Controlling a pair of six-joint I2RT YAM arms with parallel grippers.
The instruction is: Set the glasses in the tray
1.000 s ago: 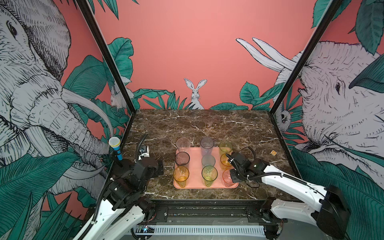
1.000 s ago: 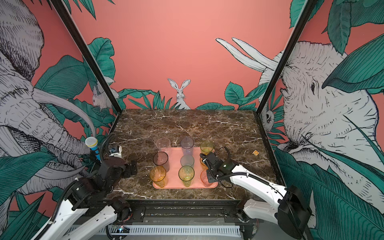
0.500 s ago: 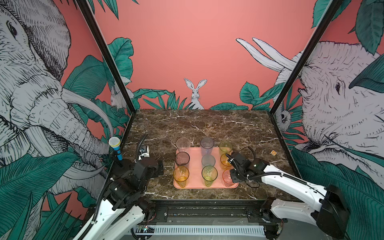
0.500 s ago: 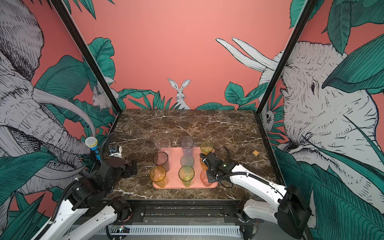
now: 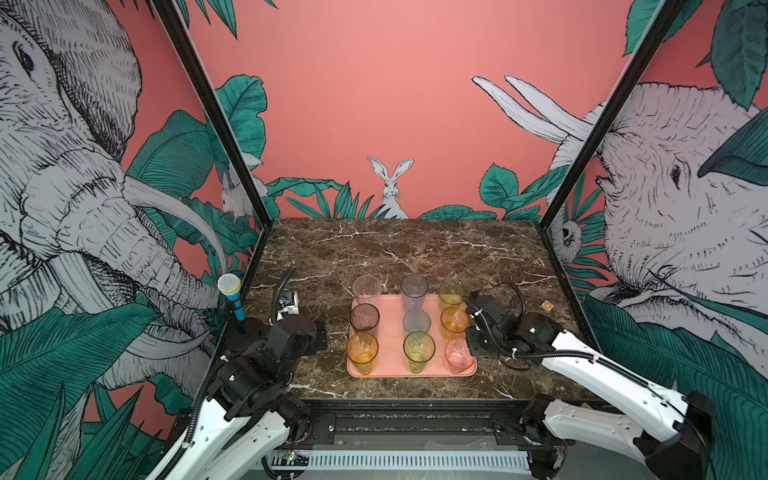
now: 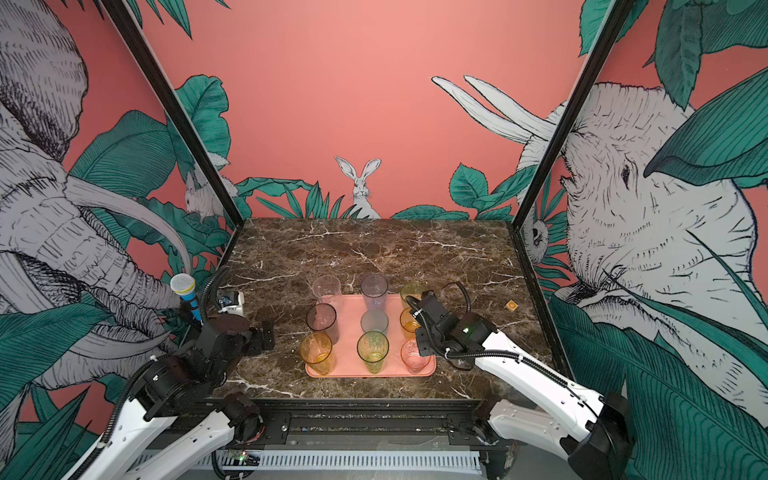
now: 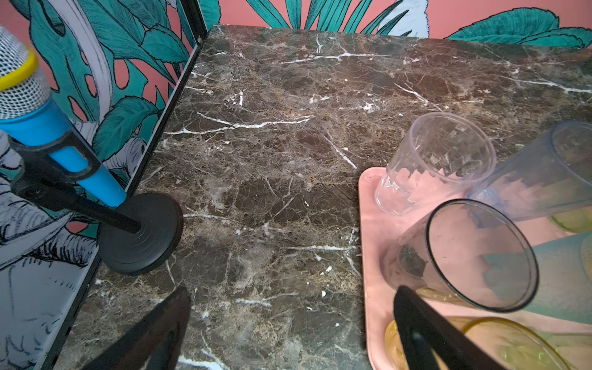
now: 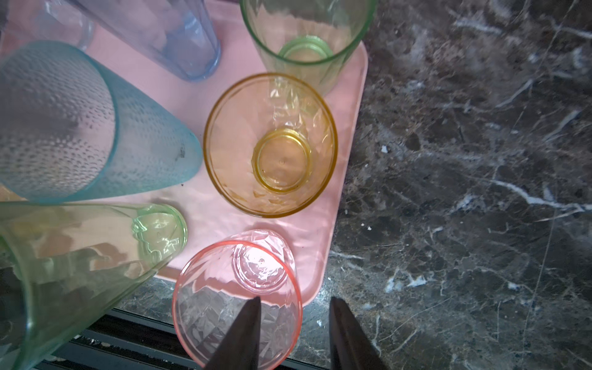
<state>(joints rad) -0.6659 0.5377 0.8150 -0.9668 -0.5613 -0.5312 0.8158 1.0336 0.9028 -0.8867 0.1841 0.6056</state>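
Both top views show a dark marble tabletop inside a booth of jungle-print walls, described here from left to right; at the far left a blue toy microphone stands on a black stand, clear of the work; next the left gripper hovers over bare marble just beside the tray, its jaws spread wide and empty, seemingly parked to leave room; in the middle sits the salmon-pink tray holding nine upright glasses in three rows of three, spaced so their rims do not knock: on the left a clear tumbler, a smoky dark tumbler and an amber tumbler; in the centre a grey-lilac tumbler, a frosted teal tumbler and a yellow-green tumbler; on the right another yellow-green glass, a short amber glass and a short pink tumbler; the right gripper hangs at the tray's right edge beside the pink tumbler; the right wrist view shows its dark jaws partly apart, one across the pink rim, one outside it, with no clear contact, which suggests the glass has been let go; farther right a small orange cube lies alone; with every glass on the tray, the task looks essentially complete; no brand, label or writing can be read anywhere
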